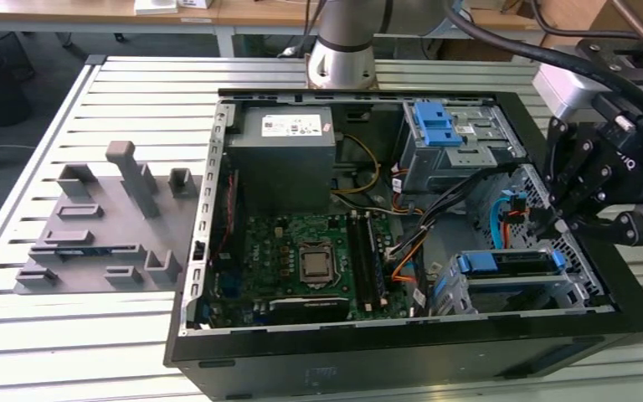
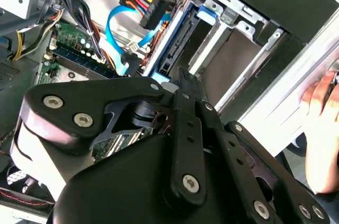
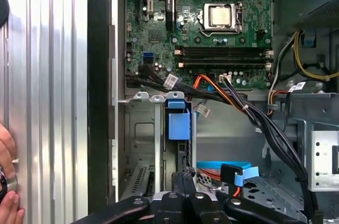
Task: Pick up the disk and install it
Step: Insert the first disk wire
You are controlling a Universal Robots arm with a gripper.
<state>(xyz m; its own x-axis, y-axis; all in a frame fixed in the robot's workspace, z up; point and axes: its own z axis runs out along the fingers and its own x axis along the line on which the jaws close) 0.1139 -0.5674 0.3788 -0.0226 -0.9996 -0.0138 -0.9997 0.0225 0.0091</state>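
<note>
- The disk [image 1: 506,263], blue-framed, sits edge-up in the lower drive cage of the open computer case [image 1: 299,368]; in the first wrist view its blue tab [image 3: 178,123] stands in the slot.
- My gripper [image 1: 556,224] hovers just above that cage, clenched, grasping nothing.
- The power supply [image 1: 285,138] wears a white sticker, print too small to read.
- A person's hand [image 2: 323,128] rests outside the case.

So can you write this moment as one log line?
gripper: over drive cage, near the exterior view's right | disk: slotted in cage | hand: beside case
</note>
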